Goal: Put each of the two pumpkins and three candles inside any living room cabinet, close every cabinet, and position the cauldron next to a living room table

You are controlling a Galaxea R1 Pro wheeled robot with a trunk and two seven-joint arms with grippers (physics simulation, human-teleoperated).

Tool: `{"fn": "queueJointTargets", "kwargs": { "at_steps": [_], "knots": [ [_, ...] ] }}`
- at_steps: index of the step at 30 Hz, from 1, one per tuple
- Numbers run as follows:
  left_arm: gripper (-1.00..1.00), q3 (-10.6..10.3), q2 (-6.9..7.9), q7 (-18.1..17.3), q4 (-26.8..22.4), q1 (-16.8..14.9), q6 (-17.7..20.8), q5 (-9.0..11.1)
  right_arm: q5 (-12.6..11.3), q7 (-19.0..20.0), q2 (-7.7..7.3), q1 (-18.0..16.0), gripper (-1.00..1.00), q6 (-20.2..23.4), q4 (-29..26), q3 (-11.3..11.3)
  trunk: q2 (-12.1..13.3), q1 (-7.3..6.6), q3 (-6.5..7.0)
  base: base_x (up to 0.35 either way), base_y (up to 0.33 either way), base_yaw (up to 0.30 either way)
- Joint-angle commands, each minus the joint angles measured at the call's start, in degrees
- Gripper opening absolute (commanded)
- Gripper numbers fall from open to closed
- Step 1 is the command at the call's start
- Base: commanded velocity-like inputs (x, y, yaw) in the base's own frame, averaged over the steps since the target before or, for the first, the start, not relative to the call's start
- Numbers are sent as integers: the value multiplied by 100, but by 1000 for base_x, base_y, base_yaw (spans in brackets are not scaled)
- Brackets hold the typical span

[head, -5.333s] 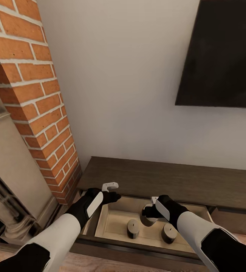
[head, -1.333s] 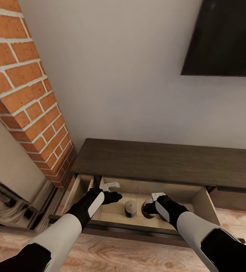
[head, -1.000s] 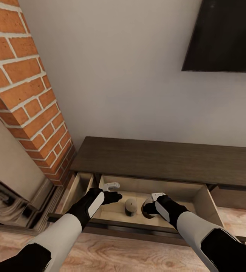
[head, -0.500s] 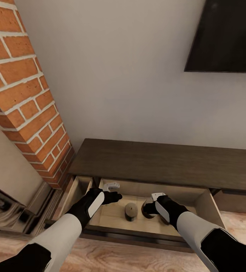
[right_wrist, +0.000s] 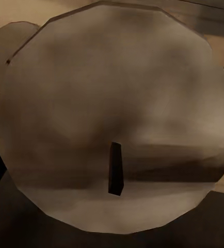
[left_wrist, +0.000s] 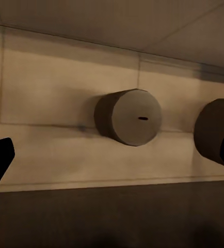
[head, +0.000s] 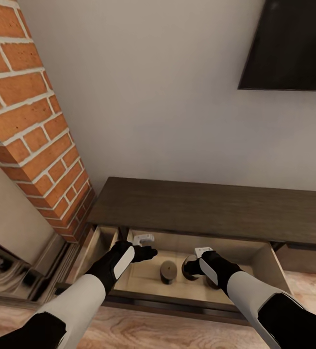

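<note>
candles in open cabinet drawer

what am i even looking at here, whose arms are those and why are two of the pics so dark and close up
These are simulator renders from a two-armed robot. The wide picture comes from a camera on its head, looking down over both white-and-black arms.

The left gripper hangs open over an open drawer of a long dark wooden cabinet, which stands beside a brick fireplace and below a wall TV.

The two dark pictures come from cameras near each gripper, looking along its fingers. The left wrist view shows a short grey-tan candle standing in the drawer, the same one seen from the head.

The right wrist view sits right up against another candle, its wick visible. The right gripper is at that candle; whether it grips it, I cannot tell.
</note>
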Motion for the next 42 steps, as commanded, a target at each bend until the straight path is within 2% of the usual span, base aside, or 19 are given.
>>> {"fn": "queueJointTargets", "kwargs": {
  "at_steps": [1,28,35,42],
  "knots": [
    [100,-31,-1,55,-10,-3,18,61,-57,-44,-2,-3,-100,25,-12,39,-44,22,-23,0,0,0],
    [100,-31,-9,55,-9,-3,18,61,-53,-44,-2,-3,-100,32,-13,39,-1126,615,-507,0,0,0],
    [100,-31,-9,55,-9,-3,18,61,-53,-44,-2,-3,-100,32,-12,39,-1126,615,-507,0,0,0],
    [100,-31,-9,55,-9,-3,18,61,-53,-44,-2,-3,-100,32,-14,39,-1407,768,-633,0,0,0]
  ]
}}
